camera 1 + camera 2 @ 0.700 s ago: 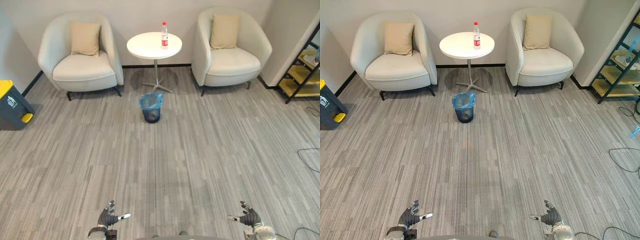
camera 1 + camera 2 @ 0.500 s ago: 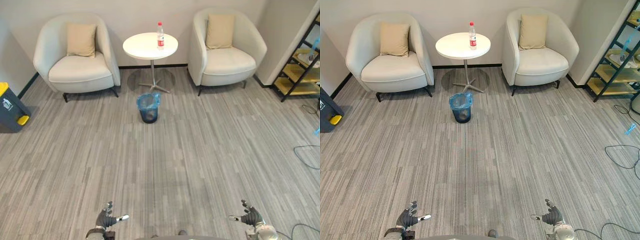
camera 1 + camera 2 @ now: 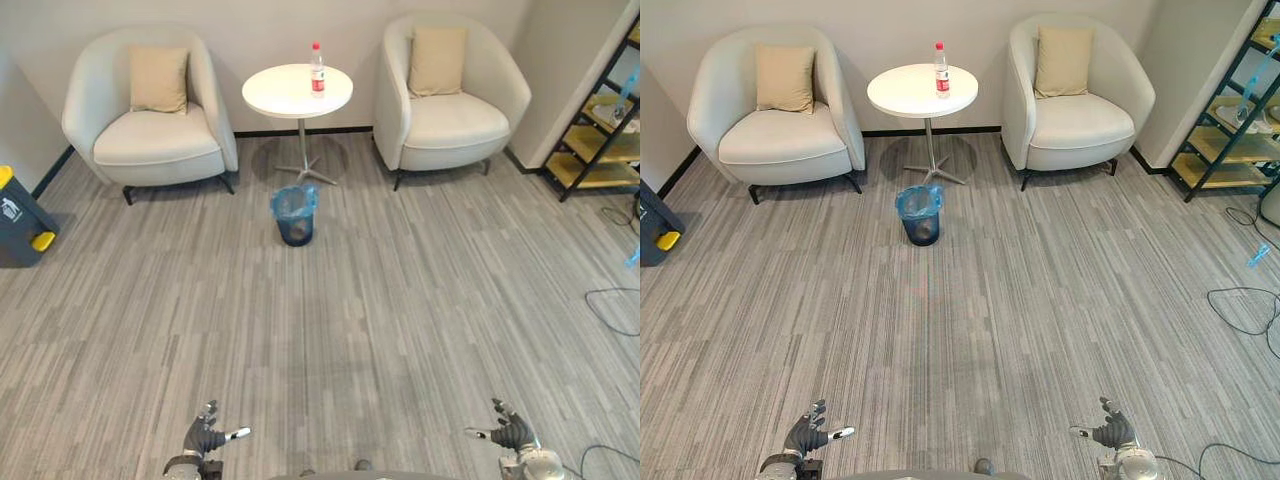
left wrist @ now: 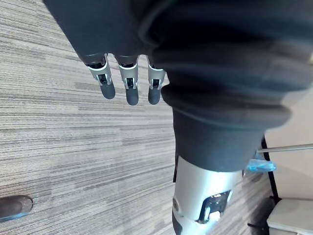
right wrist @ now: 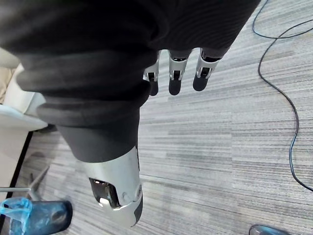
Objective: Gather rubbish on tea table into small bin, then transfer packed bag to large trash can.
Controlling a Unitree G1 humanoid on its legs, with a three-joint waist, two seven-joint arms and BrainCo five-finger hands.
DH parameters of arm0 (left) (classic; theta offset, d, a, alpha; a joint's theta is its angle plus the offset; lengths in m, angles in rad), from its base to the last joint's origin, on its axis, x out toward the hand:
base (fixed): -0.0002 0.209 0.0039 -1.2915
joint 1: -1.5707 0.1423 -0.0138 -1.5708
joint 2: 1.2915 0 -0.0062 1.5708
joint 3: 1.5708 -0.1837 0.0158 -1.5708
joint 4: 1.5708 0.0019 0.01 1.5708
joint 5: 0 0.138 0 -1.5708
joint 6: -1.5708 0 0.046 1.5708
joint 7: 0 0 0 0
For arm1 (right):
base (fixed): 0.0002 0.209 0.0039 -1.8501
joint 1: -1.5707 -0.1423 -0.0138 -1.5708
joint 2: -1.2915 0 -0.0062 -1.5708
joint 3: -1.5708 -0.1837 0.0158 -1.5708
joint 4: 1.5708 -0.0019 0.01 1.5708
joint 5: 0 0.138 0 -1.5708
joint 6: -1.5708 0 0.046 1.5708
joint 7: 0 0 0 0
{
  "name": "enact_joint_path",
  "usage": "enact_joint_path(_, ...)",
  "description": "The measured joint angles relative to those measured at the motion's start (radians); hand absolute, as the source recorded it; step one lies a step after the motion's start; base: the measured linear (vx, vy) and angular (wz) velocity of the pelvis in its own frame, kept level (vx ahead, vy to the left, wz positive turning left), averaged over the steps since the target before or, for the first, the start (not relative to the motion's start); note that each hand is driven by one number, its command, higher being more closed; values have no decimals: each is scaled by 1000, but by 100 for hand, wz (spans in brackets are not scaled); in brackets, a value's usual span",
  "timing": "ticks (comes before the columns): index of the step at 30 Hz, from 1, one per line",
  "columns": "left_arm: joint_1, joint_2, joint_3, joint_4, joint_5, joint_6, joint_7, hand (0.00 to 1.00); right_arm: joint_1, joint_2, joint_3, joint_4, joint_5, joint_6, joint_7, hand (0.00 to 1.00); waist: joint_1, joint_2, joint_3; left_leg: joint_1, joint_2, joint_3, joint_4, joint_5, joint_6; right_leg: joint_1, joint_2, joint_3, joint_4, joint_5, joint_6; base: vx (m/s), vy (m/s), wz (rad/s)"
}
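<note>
At tea table (image 3: pixel 283 96) edge, bottle (image 3: pixel 317 70), small bin (image 3: pixel 295 226) nearby

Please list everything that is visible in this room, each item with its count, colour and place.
Armchairs: two, cream, by the wall, one on each side of the table; the other.
Cushions: two, beige, one against each chair's back; the other.
Tea table: one, white, round, between the chairs.
Bottle: one, clear with a red cap, upright on the table.
Small bin: one, dark with a blue bag, on the floor in front of the table.
Large trash can: one, grey with a yellow lid, far left.
Shelf rack: one, dark frame with yellow boards, far right.
Floor: grey, striped.
Left hand: open, low at the near left.
Right hand: open, low at the near right.
</note>
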Motion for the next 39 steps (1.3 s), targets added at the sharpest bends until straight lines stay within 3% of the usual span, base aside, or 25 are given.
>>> enact_joint_path(2,-2,-9,0,-1,-2,1,1,0,-22,0,-5,1,23,2,-2,0,1,10,6,-49,4,14,75,-39,5,-32,2,12,28,-13,11,-17,26,-21)
enact_joint_path(5,-1,-25,0,-24,-21,3,1,0,-51,3,-7,1,54,2,-7,0,3,18,24,-101,10,42,168,-107,7,-109,6,32,173,-90,23,-21,34,-26)
enact_joint_path(6,2,-25,-1,-50,-24,5,1,0,-60,11,-8,1,63,2,-14,0,5,18,33,-115,8,54,217,-142,12,-156,3,38,271,-146,43,-22,51,-25)
enact_joint_path(7,0,-22,-4,-73,-31,9,2,0,-64,21,-8,0,70,2,-20,0,3,8,43,-128,7,60,261,-172,19,-195,-3,37,368,-198,92,17,51,-24)
enact_joint_path(9,-5,-15,-14,-93,-40,9,3,0,-74,38,-7,-1,78,3,-20,0,5,9,53,-119,9,75,279,-198,44,-248,-18,9,493,-226,141,79,16,-27)
enact_joint_path(11,-18,-9,-28,-98,-41,17,3,0,-81,57,4,-1,95,6,-19,0,4,7,82,-66,24,102,266,-227,39,-313,-61,-104,582,-258,117,176,-4,-42)
enact_joint_path(14,-34,-2,-37,-100,-48,22,4,0,-92,55,5,-1,96,6,-20,0,-5,25,96,-8,72,121,233,-255,2,-381,-70,-192,462,-234,112,352,-20,-35)
enact_joint_path(16,-68,0,-39,-100,-59,22,6,0,-93,49,3,-1,96,6,-20,0,-28,12,109,50,93,120,182,-252,-23,-414,-73,-214,343,-126,103,560,-115,15)
enact_joint_path(17,-80,2,-53,-100,-58,21,9,0,-92,45,2,-6,96,7,-21,0,-46,10,110,101,106,103,126,-241,-51,-423,-70,-217,292,-1,87,601,-164,34)
enact_joint_path(18,-85,1,-59,-98,-58,21,9,0,-92,43,1,-15,96,7,-22,0,-53,2,105,113,112,98,124,-239,-60,-416,-69,-227,303,47,44,604,-179,23)
enact_joint_path(19,-99,-10,-59,-93,-58,21,8,0,-92,39,-1,-36,96,7,-23,0,-54,12,103,109,135,87,148,-231,-77,-422,-55,-245,343,11,-3,451,-178,5)
enact_joint_path(21,-121,-20,-57,-90,-57,20,9,0,-94,43,0,-81,96,4,-21,0,-56,26,109,18,165,56,402,-188,-127,-390,-29,-255,374,-67,-38,617,-261,-8)
enact_joint_path(22,-120,-34,-54,-88,-57,20,17,0,-94,44,9,-89,96,5,-22,0,-47,48,122,-90,203,39,689,-83,-99,-306,5,-252,336,-93,-54,585,-225,-17)
enact_joint_path(24,-106,-43,-57,-84,-57,20,24,0,-95,57,45,-92,110,5,-26,0,-22,52,134,-223,250,40,1028,-92,-56,-172,48,-215,276,-118,-78,622,-188,-48)
enact_joint_path(25,-103,-48,-59,-83,-58,22,24,0,-100,80,53,-100,136,5,-28,0,8,29,150,-316,235,50,1124,-112,-27,-72,50,-180,228,-126,-90,652,-171,-61)
enact_joint_path(27,-94,-50,-66,-92,-58,20,25,0,-104,92,52,-119,148,2,-34,0,30,14,155,-408,200,75,1077,-122,-12,12,38,-149,163,-138,-93,474,-90,-46)
enact_joint_path(29,-80,-58,-77,-117,-58,20,25,0,-118,82,48,-117,156,1,-42,0,53,13,155,-495,160,112,876,-125,-8,78,27,-104,105,-160,-77,454,-19,-55)
enact_joint_path(31,-49,-82,-74,-134,-59,19,24,0,-133,73,45,-110,155,1,-43,0,77,17,156,-522,90,157,460,-78,-62,154,0,-58,54,-195,-57,602,84,-55)
enact_joint_path(32,-41,-88,-74,-137,-59,19,24,0,-132,69,45,-106,155,1,-43,0,82,24,152,-520,81,166,351,-48,-80,173,-1,-44,39,-200,-53,730,158,-58)
enact_joint_path(33,-22,-96,-72,-149,-59,19,24,0,-130,59,47,-101,155,2,-43,0,97,37,142,-517,69,182,204,4,-95,206,5,-24,9,-215,-44,615,160,-62)
enact_joint_path(34,-21,-95,-68,-148,-59,20,24,0,-131,59,48,-96,155,2,-43,0,110,40,139,-515,67,178,206,77,-68,227,0,-3,7,-231,-34,666,184,-68)
enact_joint_path(35,-9,-102,-36,-148,-59,20,26,0,-132,60,63,-84,152,3,-42,0,115,21,126,-515,47,177,229,161,15,232,-16,10,52,-255,-7,695,205,-33)
enact_joint_path(36,-9,-105,-23,-148,-59,19,28,0,-130,66,69,-76,149,3,-41,0,107,6,111,-509,33,176,262,160,81,180,-42,9,201,-289,51,576,165,-10)
enact_joint_path(37,-9,-103,-22,-148,-59,18,28,0,-128,70,69,-67,144,3,-41,0,106,-6,113,-498,24,179,286,137,110,136,-50,11,322,-294,71,688,174,18)
enact_joint_path(39,-11,-80,-31,-135,-60,21,28,0,-101,99,71,-59,134,4,-40,0,77,-41,117,-407,-14,132,349,22,116,-43,-63,16,853,-146,322,786,151,65)
